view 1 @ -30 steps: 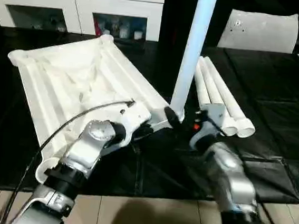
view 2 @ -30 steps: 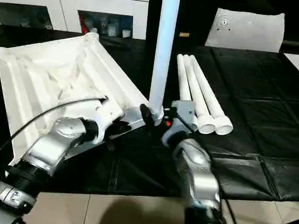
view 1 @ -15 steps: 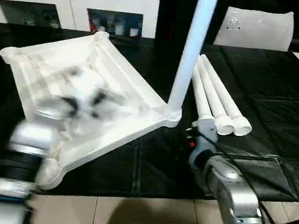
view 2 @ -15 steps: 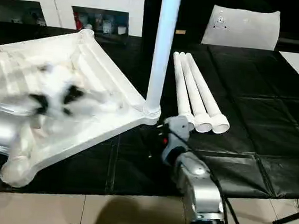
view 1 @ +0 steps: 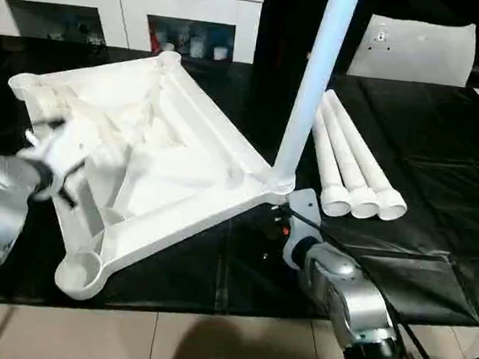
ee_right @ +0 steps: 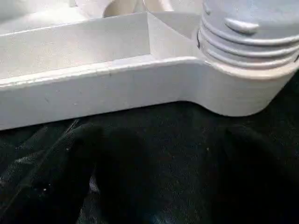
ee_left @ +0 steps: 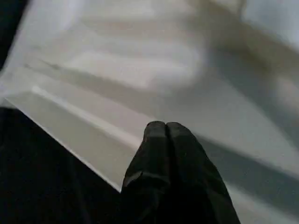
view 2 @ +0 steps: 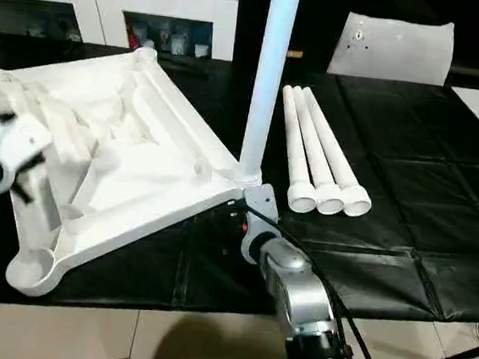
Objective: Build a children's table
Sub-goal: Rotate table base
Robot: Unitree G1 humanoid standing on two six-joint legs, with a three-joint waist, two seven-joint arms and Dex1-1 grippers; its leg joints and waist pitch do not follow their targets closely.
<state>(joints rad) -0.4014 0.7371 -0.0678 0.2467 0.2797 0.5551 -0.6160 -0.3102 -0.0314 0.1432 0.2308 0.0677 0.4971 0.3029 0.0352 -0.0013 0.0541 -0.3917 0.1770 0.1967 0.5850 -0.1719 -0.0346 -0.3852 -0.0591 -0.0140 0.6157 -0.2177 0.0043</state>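
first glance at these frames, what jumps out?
The upturned tabletop on the black mat, ribs up, with one leg standing upright in its near-right corner socket. Three spare legs lie side by side just right of it. The left claw is shut over the tabletop's left edge; the right claw, open, sits low by the socketed corner.

No lettering, label, brand mark or number can be read anywhere in these views. The white plastic tabletop (view 1: 152, 158), its upright leg (view 1: 312, 85) and the three loose legs (view 1: 352, 161) carry no legible print, and items behind the cabinet glass (view 1: 189, 39) are too small to read.
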